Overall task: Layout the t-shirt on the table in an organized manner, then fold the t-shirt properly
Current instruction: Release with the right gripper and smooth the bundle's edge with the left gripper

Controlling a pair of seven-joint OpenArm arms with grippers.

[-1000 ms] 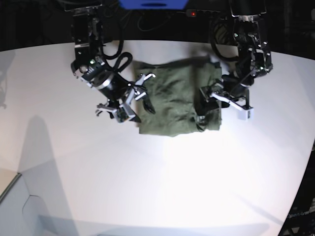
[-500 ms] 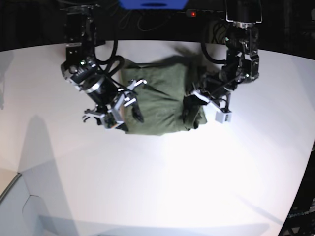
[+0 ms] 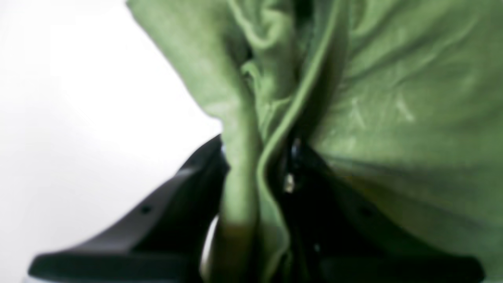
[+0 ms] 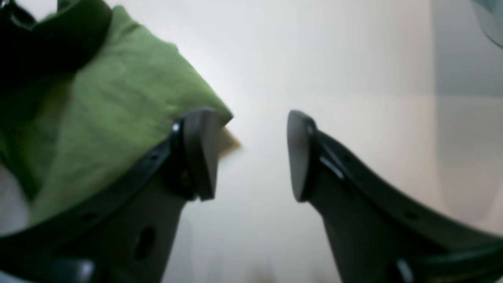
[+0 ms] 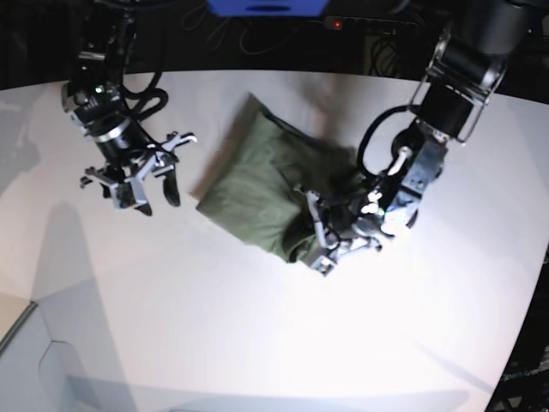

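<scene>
Right now the left gripper (image 5: 316, 245) is clamped on the t-shirt's (image 5: 257, 184) bunched edge mid-bench (image 5: 257, 343); the right gripper (image 5: 146, 184), jaws apart, hangs beside it. Laying out seems underway; next, spread it flat.

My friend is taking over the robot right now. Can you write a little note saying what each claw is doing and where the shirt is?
Left gripper: shut on a bunched fold of the t-shirt, at its near edge.
Right gripper: open, empty, off the shirt's side above the table.
Shirt: a compact, folded piece mid-table, bunched where it's held.
Done: shirt grabbed by one arm.
Left: spread it flat, then fold it.
</scene>
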